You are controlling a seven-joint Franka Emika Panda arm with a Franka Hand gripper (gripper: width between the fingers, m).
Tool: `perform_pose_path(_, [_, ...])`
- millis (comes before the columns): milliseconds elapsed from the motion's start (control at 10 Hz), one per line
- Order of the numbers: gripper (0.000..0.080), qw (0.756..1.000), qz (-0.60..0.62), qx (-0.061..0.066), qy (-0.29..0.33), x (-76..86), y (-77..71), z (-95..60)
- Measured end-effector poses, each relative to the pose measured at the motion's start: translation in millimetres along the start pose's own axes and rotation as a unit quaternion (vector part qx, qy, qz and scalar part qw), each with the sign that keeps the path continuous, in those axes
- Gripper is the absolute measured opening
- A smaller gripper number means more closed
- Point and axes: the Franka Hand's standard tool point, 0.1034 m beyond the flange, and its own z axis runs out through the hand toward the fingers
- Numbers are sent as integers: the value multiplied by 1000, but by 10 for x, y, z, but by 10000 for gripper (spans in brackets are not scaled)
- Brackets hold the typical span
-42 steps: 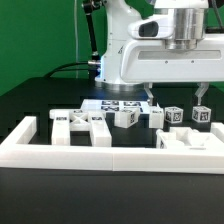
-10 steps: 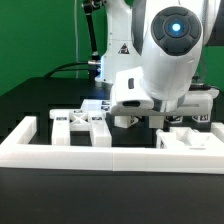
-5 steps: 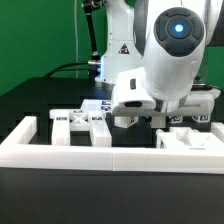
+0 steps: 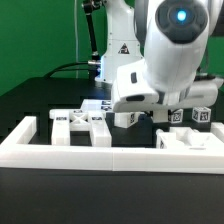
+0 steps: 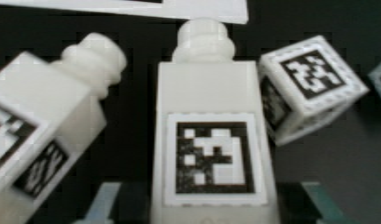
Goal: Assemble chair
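The robot arm (image 4: pixel 170 50) leans low over the black table (image 4: pixel 40 95), and its bulk hides all but the fingertips of the claw in the exterior view. In the wrist view the claw (image 5: pixel 213 203) has closed: its fingers (image 5: pixel 109 203) stand on either side of a white chair post (image 5: pixel 213 120) that is held just off the table with its square tag facing the camera. The fingers are stopped against the post, so it is gripped. A second knob-ended post (image 5: pixel 54 110) lies just beside it at a slant. On its other side sits a tagged cube piece (image 5: pixel 311 85), and the marker board (image 5: pixel 116 8) lies beyond the posts' knobs. In the exterior view the loose chair pieces lie on the far side of the near wall of the long white border frame (image 4: pixel 110 152). A flat cut-out panel (image 4: pixel 85 124) lies toward that view's left. Two small tagged blocks (image 4: pixel 178 116) and a stepped piece (image 4: pixel 185 138) lie toward its right.
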Motion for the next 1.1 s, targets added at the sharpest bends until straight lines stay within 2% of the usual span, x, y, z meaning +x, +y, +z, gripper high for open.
perform_pose_path(200, [291, 1000, -3, 3, 9, -132, -53, -405])
perform_pose_path(400, [291, 1000, -3, 1, 26, -45, -41, -381])
perform_pose_path(600, [291, 999, -3, 1, 33, -25, -39, -395])
perform_pose_path(700, [291, 997, -2, -3, 76, 64, -28, -447])
perform_pose_path(900, [291, 991, -4, -10, 136, 2, -64, -599])
perform_pose_path(1000, [291, 985, -8, -13, 170, 49, -91, -724])
perform_pose_path(1100, [291, 976, -6, -17, 218, 111, -60, -729])
